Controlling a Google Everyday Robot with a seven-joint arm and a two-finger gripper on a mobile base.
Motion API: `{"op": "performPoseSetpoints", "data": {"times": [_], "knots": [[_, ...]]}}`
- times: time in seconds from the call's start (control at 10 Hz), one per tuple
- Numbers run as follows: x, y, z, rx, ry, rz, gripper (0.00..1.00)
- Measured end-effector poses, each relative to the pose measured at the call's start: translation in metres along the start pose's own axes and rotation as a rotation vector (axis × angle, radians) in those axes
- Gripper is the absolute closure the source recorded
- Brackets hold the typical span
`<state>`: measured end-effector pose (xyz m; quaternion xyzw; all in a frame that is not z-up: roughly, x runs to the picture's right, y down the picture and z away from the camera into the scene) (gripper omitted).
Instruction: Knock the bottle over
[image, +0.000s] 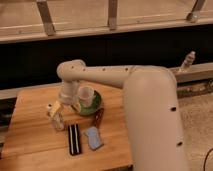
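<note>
The bottle (59, 121) is small, slim and whitish with a white cap. It stands upright on the wooden table (30, 135), left of the white cup (86, 94) on its green saucer (96, 106). My gripper (54, 108) hangs from the arm's wrist above and to the right of the bottle's top, close to it or touching it. The arm reaches in from the right and hides part of the saucer.
A black flat bar (74, 138), a blue cloth-like item (93, 138) and a brown stick-like item (98, 117) lie in front of the cup. A small clear bottle (187, 61) leans on the ledge at the far right. A dark wall runs behind the table.
</note>
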<state>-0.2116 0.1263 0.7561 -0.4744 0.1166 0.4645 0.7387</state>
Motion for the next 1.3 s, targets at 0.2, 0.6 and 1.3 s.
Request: {"op": "performPoseSetpoints", "data": {"times": [0.2,0.6,1.3], "knots": [[-0.032,0.007,-0.008,0.021,-0.015,-0.02,0.21],[-0.067,0.008,-0.068,0.096,-0.112,-0.022,0.21],[-0.008,-0.088,-0.143,0.14,-0.385,0.294,0.21]]}}
